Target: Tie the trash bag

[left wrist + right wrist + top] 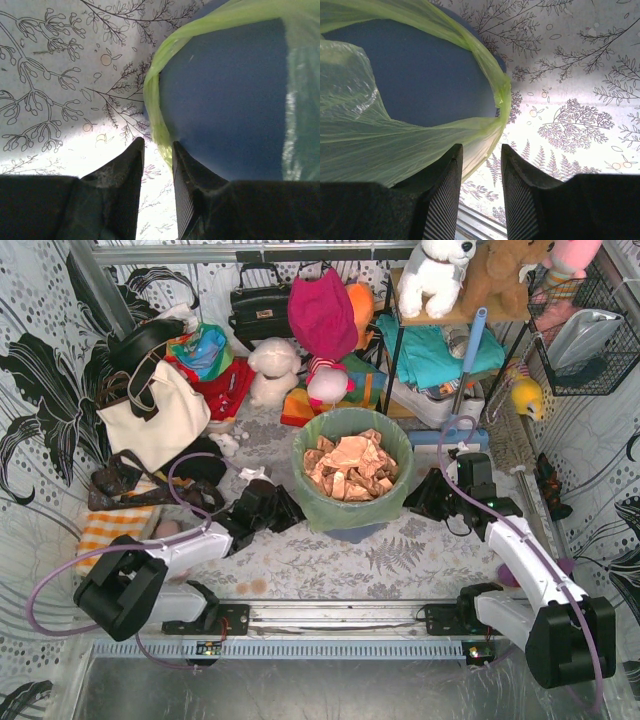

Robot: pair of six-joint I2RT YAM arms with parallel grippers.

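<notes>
The trash bag [351, 430] is thin light-green plastic lining a round blue-grey bin [352, 531] at the table's middle, with tan crumpled scraps [349, 467] filling its mouth. My left gripper [289, 512] sits low at the bin's left side. In the left wrist view it [157, 145] is open, and the bag's rolled edge [154, 100] runs down beside the right fingertip [176, 148] without being clamped. My right gripper [416, 502] sits low at the bin's right side. In its own view it [481, 148] is open, and the bag's loose film [420, 150] hangs just ahead of the left finger.
A cream tote bag [155, 412] and dark handbags [125, 492] crowd the left. Plush toys [275, 370] and cloths stand behind the bin. A shelf [440, 360] with toys and a wire basket [585, 335] fill the back right. The rail [330, 618] runs along the near edge.
</notes>
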